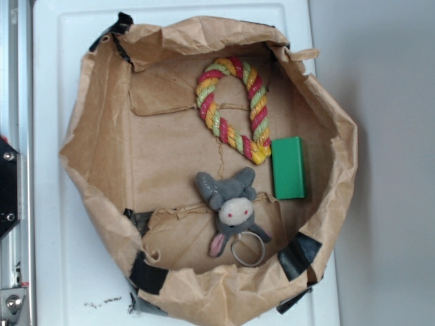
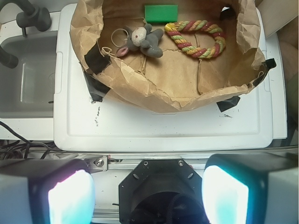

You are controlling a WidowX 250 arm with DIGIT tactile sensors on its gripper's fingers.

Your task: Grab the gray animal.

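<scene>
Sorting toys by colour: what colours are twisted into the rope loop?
Red, yellow and light green strands on the rope loop, clearest in the exterior view.

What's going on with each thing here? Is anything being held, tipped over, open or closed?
Gray plush toy: lying flat in the bag, untouched, key ring attached.
Rope loop: lying flat, loose.
Green block: lying flat beside the rope loop.
Paper bag: open, walls rolled down, taped at the edges.
Tool: open, holding nothing, well away from the bag.
</scene>
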